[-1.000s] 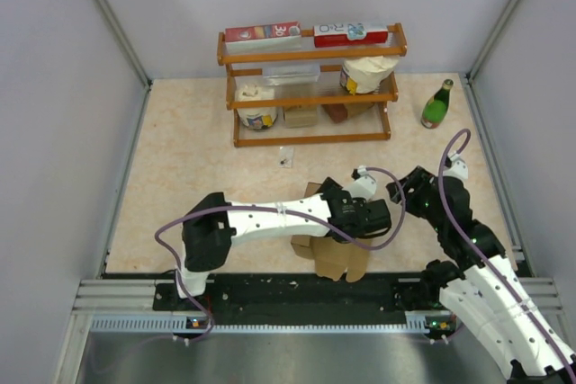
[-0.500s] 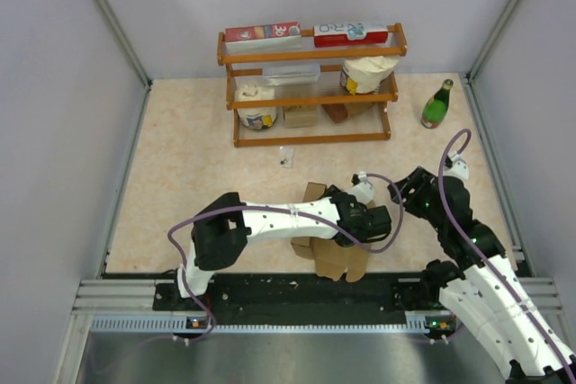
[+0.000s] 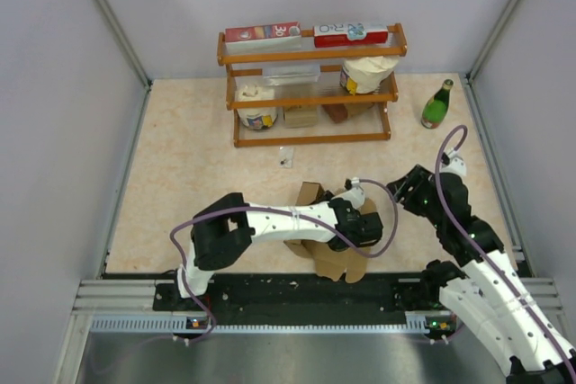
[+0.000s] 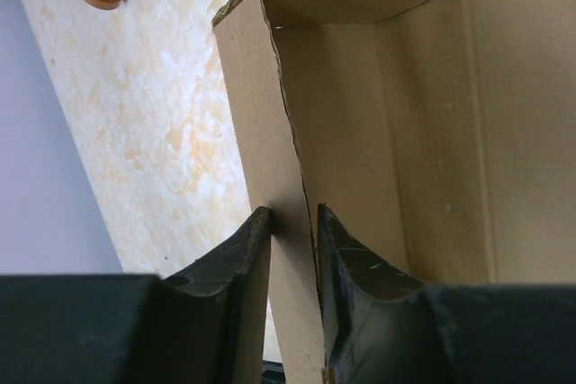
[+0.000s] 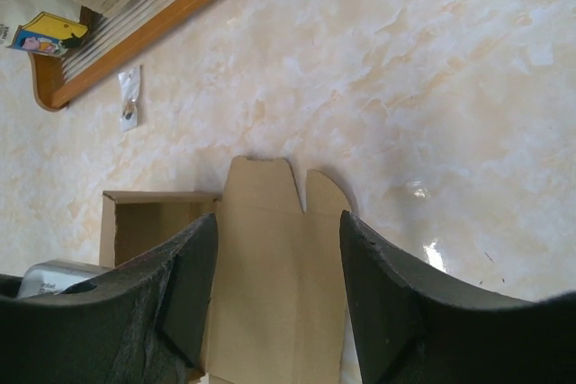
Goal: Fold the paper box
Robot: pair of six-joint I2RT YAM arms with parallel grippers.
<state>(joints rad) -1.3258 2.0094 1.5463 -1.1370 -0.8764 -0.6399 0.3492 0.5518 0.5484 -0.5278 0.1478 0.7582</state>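
We find the plain brown die-cut cardboard paper box (image 3: 335,263) lying partly erected on the beige marbled table (image 3: 189,168). It sits at about 6 o'clock from the table's middle, close to the near edge.

In the left wrist view, one long side wall and an adjoining end wall stand raised. The interior is open toward the camera.

The left gripper (image 4: 292,218) is pinched narrowly on that raised side wall. One finger is outside and the other inside, and both touch the cardboard.

The right gripper (image 5: 279,222) is partly open and holds nothing. It hangs near the box at about 2 o'clock from it. Its own view looks down on a flat cardboard panel ending in two rounded tabs, which rest on the table. Neither finger grips that panel.

At 12 o'clock from the box stands a tiered orange-brown wooden rack (image 3: 310,96) carrying cartons and tubs. A green glass bottle (image 3: 437,105) stands at 2 o'clock, well apart. A small clear packet (image 3: 286,157) lies between the rack and the box.
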